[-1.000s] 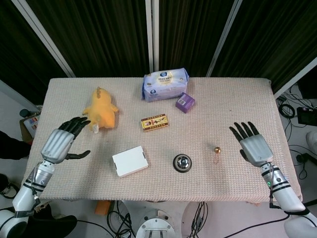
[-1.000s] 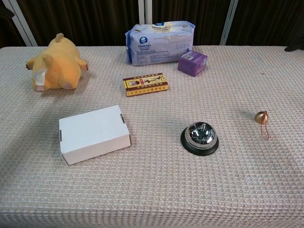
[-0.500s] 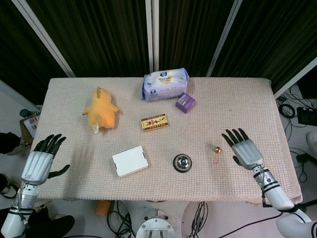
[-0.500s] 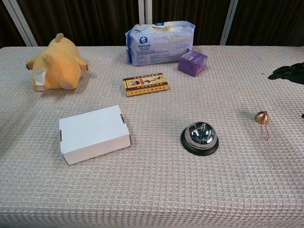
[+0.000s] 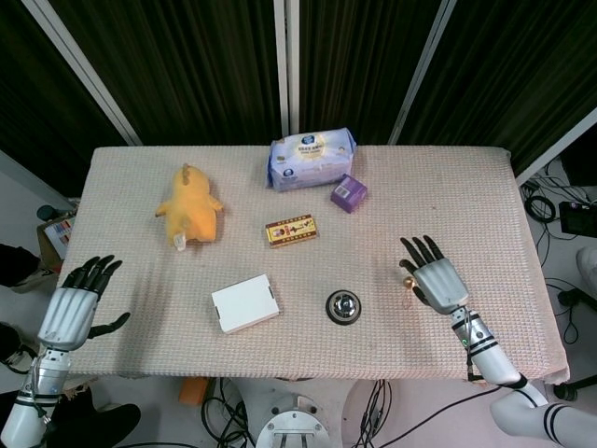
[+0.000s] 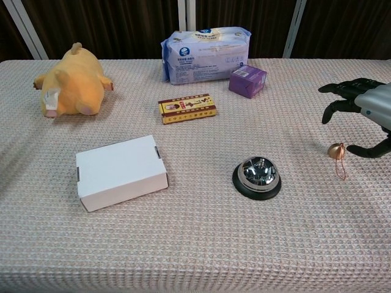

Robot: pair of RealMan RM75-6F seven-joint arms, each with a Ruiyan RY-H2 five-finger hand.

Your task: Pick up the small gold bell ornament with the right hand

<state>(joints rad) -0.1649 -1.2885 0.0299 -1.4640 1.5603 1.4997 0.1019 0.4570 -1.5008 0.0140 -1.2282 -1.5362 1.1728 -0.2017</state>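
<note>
The small gold bell ornament (image 6: 335, 150) lies on the table's right side with its thin cord (image 6: 341, 170) trailing toward the front edge; in the head view the bell (image 5: 408, 280) peeks out at the left edge of my right hand. My right hand (image 5: 435, 280) hovers just above and to the right of the bell, fingers spread and holding nothing. In the chest view the right hand (image 6: 363, 107) reaches in from the right edge, its thumb beside the bell. My left hand (image 5: 75, 308) hangs open over the table's left front corner.
A silver call bell (image 6: 256, 176) stands left of the ornament. A white box (image 6: 120, 171), a yellow-red flat packet (image 6: 187, 108), a purple box (image 6: 247, 80), a wipes pack (image 6: 205, 54) and a yellow plush toy (image 6: 68, 88) lie further left and back on the woven tablecloth (image 6: 201, 244).
My right hand has moved left from the table's right edge to just over the gold bell. My left hand drew back over the table to its left front corner.
</note>
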